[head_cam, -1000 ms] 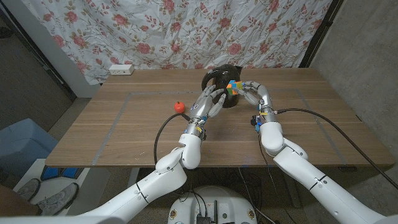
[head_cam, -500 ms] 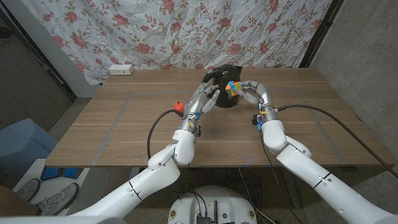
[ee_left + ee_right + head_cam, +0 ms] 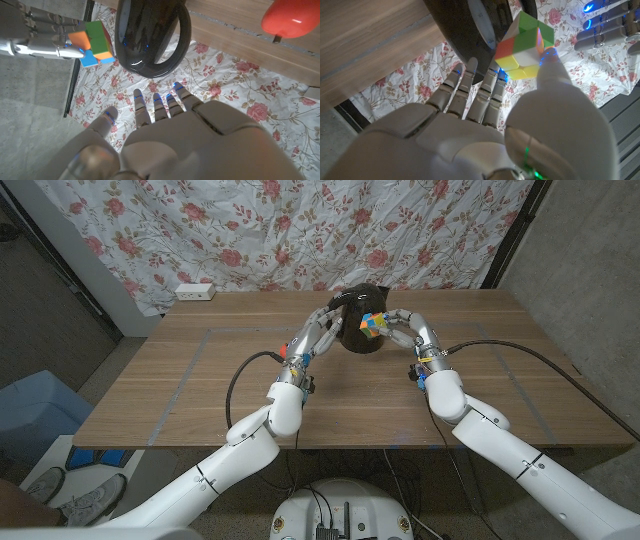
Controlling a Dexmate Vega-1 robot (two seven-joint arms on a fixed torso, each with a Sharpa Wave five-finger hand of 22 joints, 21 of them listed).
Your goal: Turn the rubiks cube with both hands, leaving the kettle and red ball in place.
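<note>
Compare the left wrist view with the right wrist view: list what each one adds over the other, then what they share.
Left wrist view adds the red ball on the wooden table, and the left hand open, clear of the rubiks cube. Right wrist view adds the right hand up close, its thumb pressed on the cube's side. Shared: the cube held in the right hand's fingers, the black kettle by it, the table and the floral curtain.

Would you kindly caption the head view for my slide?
Right hand holds the rubiks cube before the black kettle; open left hand alongside.
</note>
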